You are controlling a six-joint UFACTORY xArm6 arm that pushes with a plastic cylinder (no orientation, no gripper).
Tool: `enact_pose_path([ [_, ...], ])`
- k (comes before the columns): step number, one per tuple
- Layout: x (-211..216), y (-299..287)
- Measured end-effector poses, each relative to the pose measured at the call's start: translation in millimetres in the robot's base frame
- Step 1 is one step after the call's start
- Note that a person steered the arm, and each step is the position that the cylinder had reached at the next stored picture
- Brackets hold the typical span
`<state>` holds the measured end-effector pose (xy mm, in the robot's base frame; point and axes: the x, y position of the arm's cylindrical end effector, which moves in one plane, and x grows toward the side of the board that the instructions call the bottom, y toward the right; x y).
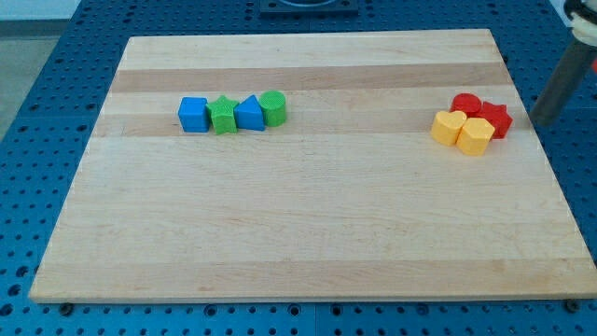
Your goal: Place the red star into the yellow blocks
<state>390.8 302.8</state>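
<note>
The red star (pixel 498 119) lies at the view's right of the wooden board, touching the right side of two yellow blocks (pixel 449 127) (pixel 475 136). A red cylinder (pixel 465 104) sits just above them, against the star's upper left. My tip (pixel 540 121) is the lower end of the dark rod, just to the right of the red star with a small gap between them, near the board's right edge.
A row of blocks lies at the upper left: a blue cube (pixel 193 115), a green star (pixel 223 115), a blue triangle (pixel 250 113) and a green cylinder (pixel 273 108). The wooden board (pixel 298 233) rests on a blue perforated table.
</note>
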Motion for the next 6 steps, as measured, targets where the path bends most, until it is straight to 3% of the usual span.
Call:
enact_pose_path([
  [6,40.2,-119.7],
])
